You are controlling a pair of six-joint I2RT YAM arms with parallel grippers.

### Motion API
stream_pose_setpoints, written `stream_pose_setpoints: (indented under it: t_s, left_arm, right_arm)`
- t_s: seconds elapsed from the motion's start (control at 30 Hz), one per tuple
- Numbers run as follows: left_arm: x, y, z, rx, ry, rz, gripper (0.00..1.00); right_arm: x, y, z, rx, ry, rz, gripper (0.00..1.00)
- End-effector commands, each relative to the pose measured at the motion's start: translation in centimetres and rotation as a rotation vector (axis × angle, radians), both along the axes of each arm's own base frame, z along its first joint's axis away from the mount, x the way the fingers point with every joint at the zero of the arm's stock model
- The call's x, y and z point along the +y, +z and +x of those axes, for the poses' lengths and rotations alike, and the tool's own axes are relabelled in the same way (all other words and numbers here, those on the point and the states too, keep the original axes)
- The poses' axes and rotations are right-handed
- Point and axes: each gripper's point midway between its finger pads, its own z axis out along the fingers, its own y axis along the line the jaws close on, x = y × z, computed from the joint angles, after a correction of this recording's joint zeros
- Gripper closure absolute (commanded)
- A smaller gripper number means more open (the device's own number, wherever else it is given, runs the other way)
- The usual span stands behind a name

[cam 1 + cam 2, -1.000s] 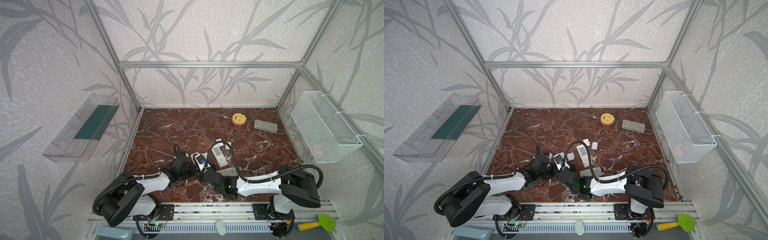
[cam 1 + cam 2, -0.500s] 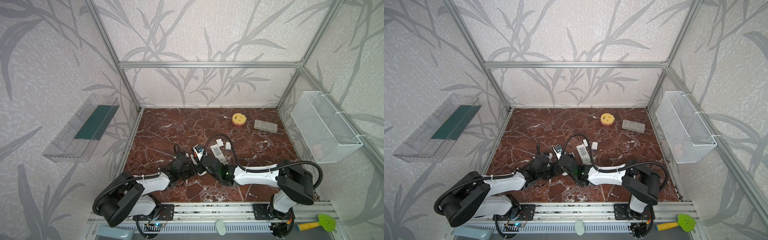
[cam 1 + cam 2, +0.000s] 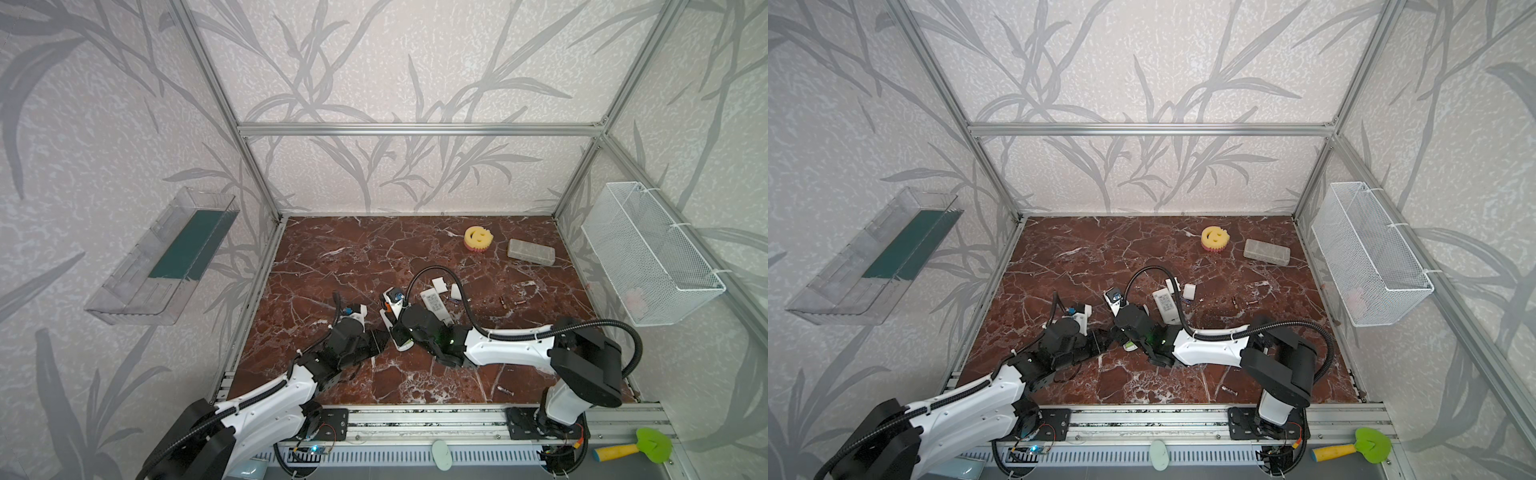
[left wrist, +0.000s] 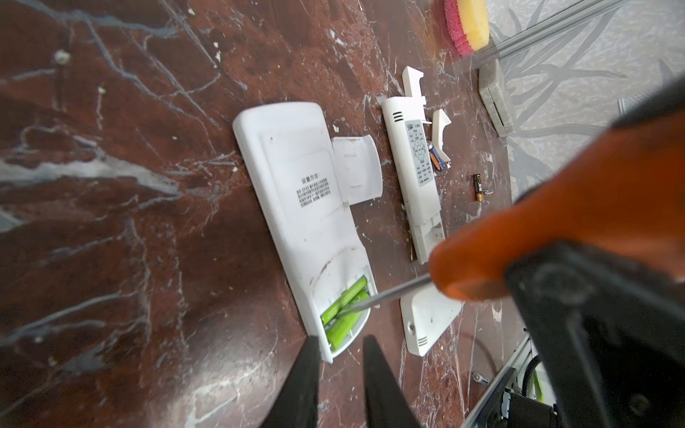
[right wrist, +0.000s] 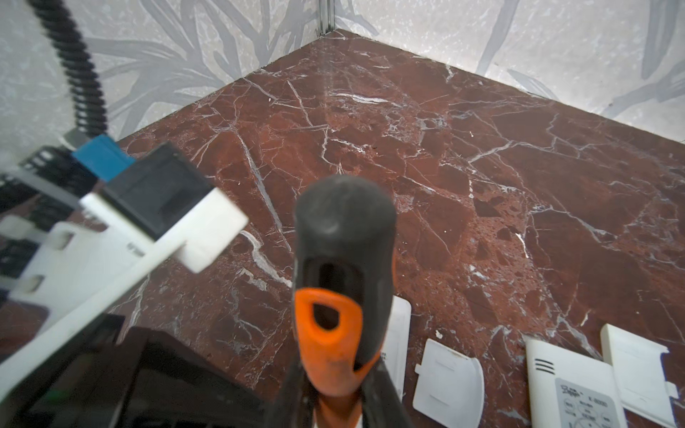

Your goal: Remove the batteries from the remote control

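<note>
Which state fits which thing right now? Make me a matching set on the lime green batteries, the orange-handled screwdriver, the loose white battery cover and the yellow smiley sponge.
Things
1. lime green cylindrical batteries
2. orange-handled metal screwdriver
3. loose white plastic battery cover
4. round yellow smiley-face sponge

States
A. held between the fingers of the right gripper
B. near the far edge of the red marble table, by a grey rectangular block
C. in the open compartment of the large white plastic remote
D. lying on the table beside that remote

Pairs: 1-C, 2-A, 3-D, 4-B
</note>
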Motion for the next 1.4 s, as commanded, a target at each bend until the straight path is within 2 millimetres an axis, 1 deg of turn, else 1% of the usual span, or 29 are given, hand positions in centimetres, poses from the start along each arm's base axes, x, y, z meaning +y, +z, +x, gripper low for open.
stream_pose_setpoints:
  t_s: [0.0, 0.1, 0.17, 0.33, 0.47, 0.57, 0.67, 0.73, 0.77, 0.83, 1.07, 1.27, 1.37]
  left_arm:
    - [-0.7, -0.9, -1.6, -0.004, -0.075, 0.037, 0.81]
    - [-2.5, -0.5, -1.9, -0.033, -0.126, 0.024, 0.82]
    - [-3.4, -0.6, -1.8, -0.040, -0.143, 0.009, 0.83]
    - [-5.4, -2.3, -1.8, -0.011, -0.185, -0.002, 0.85]
    - [-6.2, -3.2, -2.1, 0.015, -0.204, -0.020, 0.89]
    - [-6.4, -3.8, -2.3, 0.031, -0.216, -0.001, 0.90]
    - [-6.1, -4.3, -2.4, 0.045, -0.213, 0.013, 0.90]
    - [-5.9, -4.5, -2.4, 0.047, -0.210, 0.023, 0.90]
    - [-5.9, -4.5, -2.4, 0.044, -0.210, 0.026, 0.90]
    - [-5.6, -4.7, -2.5, 0.043, -0.212, 0.040, 0.90]
    - [-4.6, -5.2, -2.7, 0.033, -0.187, 0.060, 0.90]
    - [-5.6, -5.3, -2.6, 0.033, -0.219, 0.038, 0.88]
    - [-5.9, -5.4, -2.6, 0.032, -0.226, 0.027, 0.83]
  right_arm:
    - [-0.9, -3.7, -0.3, 0.078, 0.010, -0.102, 1.00]
    - [-0.8, -3.7, 0.0, 0.088, 0.004, -0.094, 1.00]
    - [-0.8, -3.8, 0.1, 0.097, 0.000, -0.092, 1.00]
    - [-1.2, -4.4, 0.5, 0.136, -0.008, -0.083, 1.00]
    - [-1.2, -4.7, 0.6, 0.155, -0.007, -0.078, 1.00]
    - [-1.1, -4.7, 0.8, 0.171, 0.000, -0.072, 1.00]
    - [-0.9, -4.7, 1.0, 0.202, 0.018, -0.062, 1.00]
    - [-0.3, -4.9, 0.6, 0.241, 0.050, -0.054, 1.00]
    - [-0.9, -5.1, 1.8, 0.268, 0.036, -0.045, 1.00]
    - [-0.6, -5.5, 2.0, 0.311, 0.055, -0.037, 1.00]
    - [-0.6, -6.1, 2.7, 0.351, 0.079, -0.046, 1.00]
    - [-0.8, -5.9, 3.1, 0.366, 0.078, -0.026, 1.00]
    - [-0.8, -5.2, 3.6, 0.398, 0.076, 0.027, 1.00]
